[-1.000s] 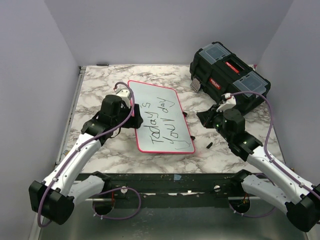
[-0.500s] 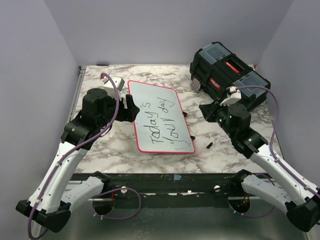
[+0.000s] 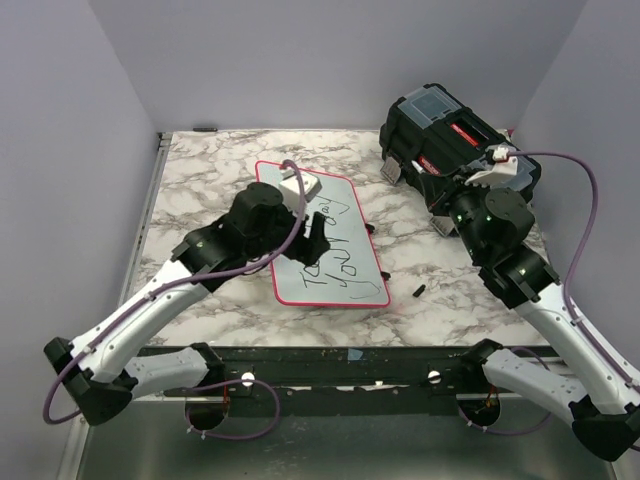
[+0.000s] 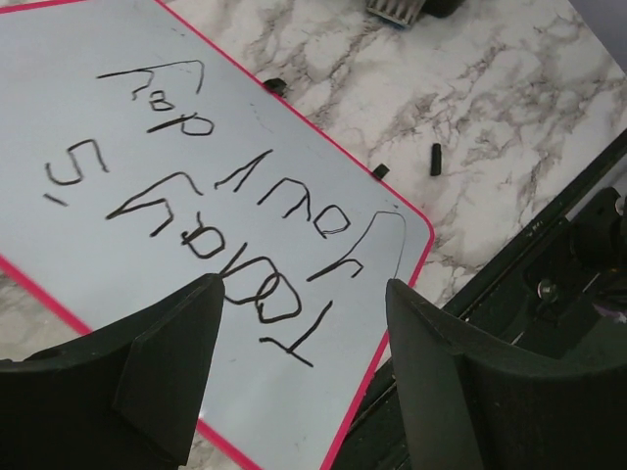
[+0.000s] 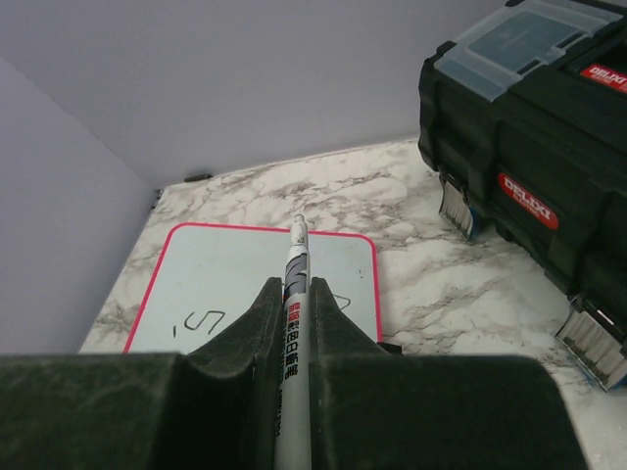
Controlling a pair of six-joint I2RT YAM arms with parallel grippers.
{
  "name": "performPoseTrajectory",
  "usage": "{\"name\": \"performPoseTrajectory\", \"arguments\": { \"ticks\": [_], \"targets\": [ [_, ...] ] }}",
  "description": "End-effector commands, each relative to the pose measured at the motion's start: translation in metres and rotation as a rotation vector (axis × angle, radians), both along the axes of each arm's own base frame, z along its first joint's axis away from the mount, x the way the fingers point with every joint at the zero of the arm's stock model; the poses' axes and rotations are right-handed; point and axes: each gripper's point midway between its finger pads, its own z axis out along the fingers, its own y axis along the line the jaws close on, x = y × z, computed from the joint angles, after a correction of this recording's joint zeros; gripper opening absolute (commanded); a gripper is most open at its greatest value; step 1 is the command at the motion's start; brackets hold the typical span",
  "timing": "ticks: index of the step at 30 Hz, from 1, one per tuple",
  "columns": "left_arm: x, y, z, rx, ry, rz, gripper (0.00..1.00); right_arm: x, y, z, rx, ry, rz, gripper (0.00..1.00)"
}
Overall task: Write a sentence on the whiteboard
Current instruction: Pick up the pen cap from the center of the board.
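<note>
The change is in the arms, not the writing. Half a second ago the left hand (image 3: 314, 240) sat at the left rim of the whiteboard (image 3: 298, 287). It has now swung in over the middle of the board and, in the overhead view, hides part of the first word. In its own camera the left hand (image 4: 304, 294) is spread wide with nothing between the fingers. It hangs above the lower line of the lettering; it does not touch the surface.

The right hand (image 3: 440, 205) has pulled up and back toward the upper right of the overhead frame, next to the black toolbox (image 3: 450, 135). It pinches a white marker (image 5: 294, 323), whose tip points out over the far end of the board and is well clear of it.

The whiteboard has stayed where it was, flat on the marble counter (image 3: 200, 170) in the centre of the frame. The sentence (image 4: 211, 196) shows in two black lines that read "Today's your day". A small black piece (image 3: 418, 291), possibly the cap, lies on the counter just right of the board's near corner.

With the pen lifted away and the words looking complete, I judge the writing finished. What remains is probably only putting the marker down.
</note>
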Motion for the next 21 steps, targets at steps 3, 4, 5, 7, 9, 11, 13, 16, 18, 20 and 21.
{"name": "performPoseTrajectory", "arguments": {
  "ticks": [3,4,5,7,9,11,13,16,18,20,21],
  "targets": [
    [0.001,-0.058,-0.005,0.02,-0.056,-0.102,0.67,0.001,-0.016,0.016,-0.045,-0.013,-0.074,0.01],
    [0.0,-0.068,-0.008,0.024,-0.054,-0.123,0.67,0.0,-0.018,0.02,-0.045,-0.018,-0.08,0.01],
    [0.0,-0.077,-0.013,0.034,-0.052,-0.14,0.66,-0.001,-0.019,0.026,-0.043,-0.024,-0.085,0.01],
    [-0.002,-0.097,-0.021,0.05,-0.05,-0.178,0.66,-0.005,-0.024,0.039,-0.035,-0.042,-0.096,0.01],
    [-0.006,-0.118,-0.031,0.065,-0.044,-0.221,0.65,-0.009,-0.028,0.053,-0.024,-0.063,-0.103,0.01],
    [-0.01,-0.14,-0.042,0.077,-0.039,-0.265,0.65,-0.013,-0.031,0.066,-0.015,-0.085,-0.106,0.01],
    [-0.012,-0.161,-0.056,0.101,-0.029,-0.294,0.64,-0.015,-0.032,0.076,-0.012,-0.1,-0.103,0.01],
    [-0.016,-0.194,-0.078,0.141,-0.008,-0.343,0.63,-0.019,-0.035,0.09,-0.001,-0.123,-0.107,0.01],
    [-0.017,-0.212,-0.091,0.159,0.007,-0.368,0.63,-0.023,-0.039,0.1,0.014,-0.145,-0.108,0.01],
    [-0.017,-0.228,-0.104,0.177,0.021,-0.387,0.63,-0.029,-0.039,0.109,0.026,-0.165,-0.094,0.01],
    [-0.017,-0.235,-0.108,0.184,0.028,-0.395,0.62,-0.031,-0.039,0.112,0.03,-0.173,-0.086,0.01]
  ]
}}
